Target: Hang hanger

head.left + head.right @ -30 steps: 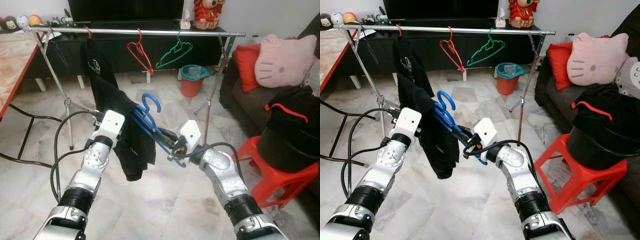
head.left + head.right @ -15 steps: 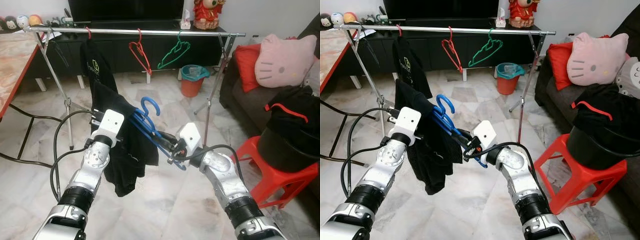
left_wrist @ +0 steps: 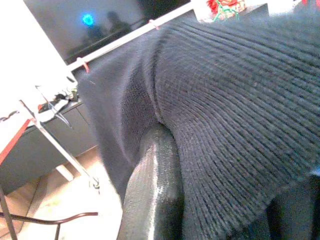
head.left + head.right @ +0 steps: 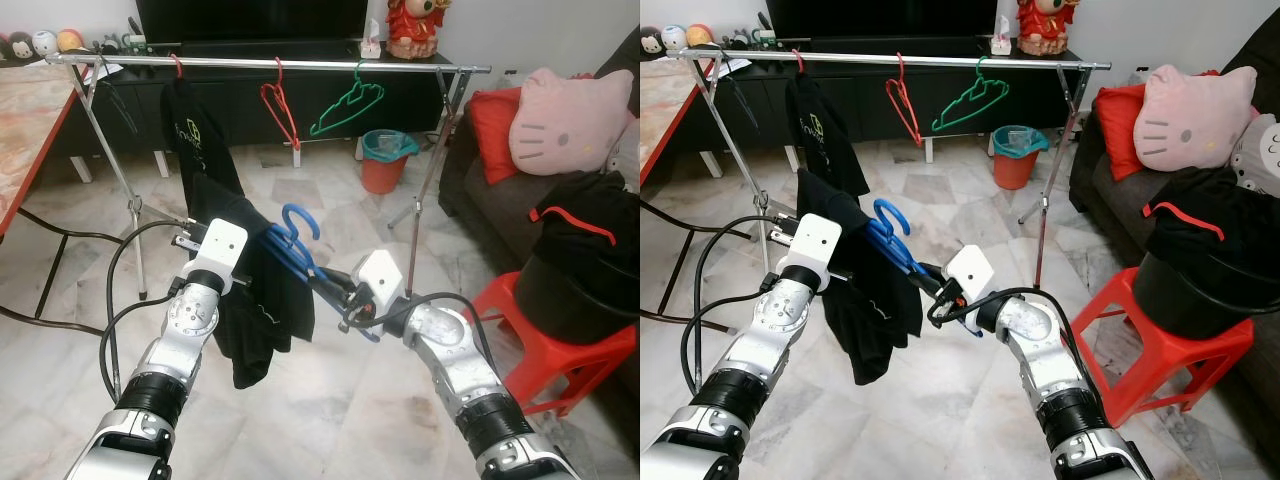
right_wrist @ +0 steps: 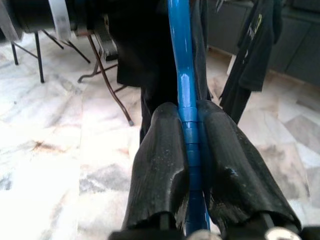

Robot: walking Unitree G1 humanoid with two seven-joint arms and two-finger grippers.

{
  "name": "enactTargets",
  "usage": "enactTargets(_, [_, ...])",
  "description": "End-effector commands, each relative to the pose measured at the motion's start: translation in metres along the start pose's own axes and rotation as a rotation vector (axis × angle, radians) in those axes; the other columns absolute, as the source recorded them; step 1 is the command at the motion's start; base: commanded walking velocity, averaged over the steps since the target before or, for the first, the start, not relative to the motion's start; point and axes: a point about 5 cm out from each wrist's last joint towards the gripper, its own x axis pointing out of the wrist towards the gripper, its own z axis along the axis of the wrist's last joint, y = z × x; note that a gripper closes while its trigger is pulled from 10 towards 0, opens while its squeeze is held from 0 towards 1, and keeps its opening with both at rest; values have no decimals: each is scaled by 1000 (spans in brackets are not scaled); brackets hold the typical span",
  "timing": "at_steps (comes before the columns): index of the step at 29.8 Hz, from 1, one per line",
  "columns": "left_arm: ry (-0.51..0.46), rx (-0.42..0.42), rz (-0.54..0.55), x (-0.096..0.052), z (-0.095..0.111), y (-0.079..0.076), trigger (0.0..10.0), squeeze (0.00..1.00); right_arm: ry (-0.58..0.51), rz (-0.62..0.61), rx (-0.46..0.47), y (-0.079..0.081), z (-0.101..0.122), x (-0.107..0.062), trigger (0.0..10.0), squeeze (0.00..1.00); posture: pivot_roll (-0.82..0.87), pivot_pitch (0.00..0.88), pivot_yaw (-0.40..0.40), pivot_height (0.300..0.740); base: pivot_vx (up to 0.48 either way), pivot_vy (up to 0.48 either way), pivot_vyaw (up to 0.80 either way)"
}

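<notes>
Right hand [image 5: 192, 150] pinches one blue hanger [image 4: 296, 240]; left hand [image 4: 243, 262] grips its one black garment [image 4: 255, 300]; two empty hangers on rail [image 4: 300, 64].

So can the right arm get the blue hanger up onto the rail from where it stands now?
Probably not yet: the right gripper grips the blue hanger low, well short of the rail.

Blue hanger [image 4: 296, 243] sits mid-air, tilted, hook up and curling toward the rail [image 4: 300, 64], well below it. Black garment [image 4: 250, 290] is draped on it, hanging down its left side. Bar is clamped between the right gripper's fingers [image 5: 165, 165].
</notes>
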Motion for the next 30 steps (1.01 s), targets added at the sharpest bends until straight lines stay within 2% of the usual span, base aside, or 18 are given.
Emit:
enactTargets(1, [-14,3,-3,2,2,1,0,0,-9,-5,-20,-1,1,-1,0,0,14,0,-72,740,0,0,0])
enactTargets(8, [-15,3,-2,2,3,2,0,0,10,-2,-23,0,-2,-2,0,0,15,0,-69,740,0,0,0])
enactTargets(14, [-2,-4,45,5,3,12,0,0,75,39,-43,2,-13,-8,0,0,15,0,-69,740,0,0,0])
enactTargets(18, [34,10,130,7,0,25,0,0,161,17,-23,-9,-28,-25,0,0,14,0,-71,740,0,0,0])
enactTargets(20, [40,10,142,7,-1,27,0,0,172,18,-24,-10,-30,-28,0,0,14,0,-71,740,0,0,0])
enactTargets(22, [59,10,170,7,-4,31,0,0,200,38,31,-12,-39,-38,0,0,14,0,-71,740,0,0,0])
enactTargets(27, [106,22,207,5,-11,37,0,0,316,104,36,-10,-59,-62,0,0,12,0,-69,740,0,0,0])
enactTargets(28, [136,27,212,4,-17,38,0,0,355,160,48,-7,-66,-72,0,0,13,0,-65,740,0,0,0])
enactTargets(30, [163,19,218,3,-21,38,0,0,384,203,56,-5,-70,-78,0,0,12,0,-64,740,0,0,0])
